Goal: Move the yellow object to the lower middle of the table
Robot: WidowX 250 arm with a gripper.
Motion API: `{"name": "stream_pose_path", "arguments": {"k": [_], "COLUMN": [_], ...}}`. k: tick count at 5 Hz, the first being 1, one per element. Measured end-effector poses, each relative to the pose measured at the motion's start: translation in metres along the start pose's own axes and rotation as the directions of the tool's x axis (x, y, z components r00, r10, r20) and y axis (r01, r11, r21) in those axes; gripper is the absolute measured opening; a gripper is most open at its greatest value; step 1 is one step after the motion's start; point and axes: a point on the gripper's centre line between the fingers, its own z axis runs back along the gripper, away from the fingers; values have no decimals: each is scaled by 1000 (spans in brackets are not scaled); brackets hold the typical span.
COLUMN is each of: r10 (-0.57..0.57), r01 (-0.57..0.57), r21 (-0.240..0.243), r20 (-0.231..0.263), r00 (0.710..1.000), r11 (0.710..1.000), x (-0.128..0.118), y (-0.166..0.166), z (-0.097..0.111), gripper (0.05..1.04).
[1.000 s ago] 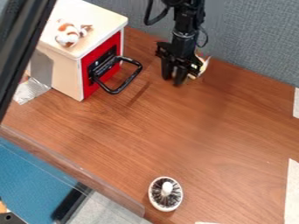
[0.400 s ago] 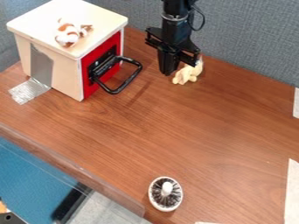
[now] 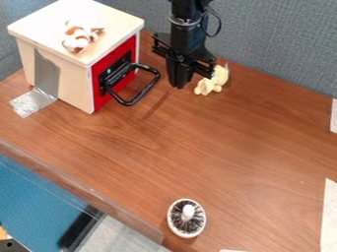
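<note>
My gripper hangs over the back of the wooden table, just beside the yellow object. To its left in the view stands a box with a black handle; a round brush sits near the front edge.

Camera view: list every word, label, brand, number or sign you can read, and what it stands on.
No text can be read.
Black panel on the red front: small pale marks, too small to tell whether they are print.
Yellow object: no lettering visible.
Upper white strip at the right edge: no writing visible.
</note>
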Motion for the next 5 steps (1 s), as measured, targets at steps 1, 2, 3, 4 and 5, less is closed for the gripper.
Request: {"name": "stream_pose_path", "arguments": {"k": [1, 2, 3, 4, 5], "r10": [8, 5, 26, 33, 44], "r01": [-7, -5, -26, -32, -42], "r21": [31, 51, 48, 44, 69], "r20": [-19, -4, -5, -21, -40], "r00": [1000, 1000, 1000, 999, 998], "r11": [999, 999, 999, 999, 997], "x": [17, 39, 57, 69, 75], "y": [1, -5, -10, -18, -16], "z": [-16, -23, -35, -48, -63], "gripper": [466, 777, 1000, 1006, 999]}}
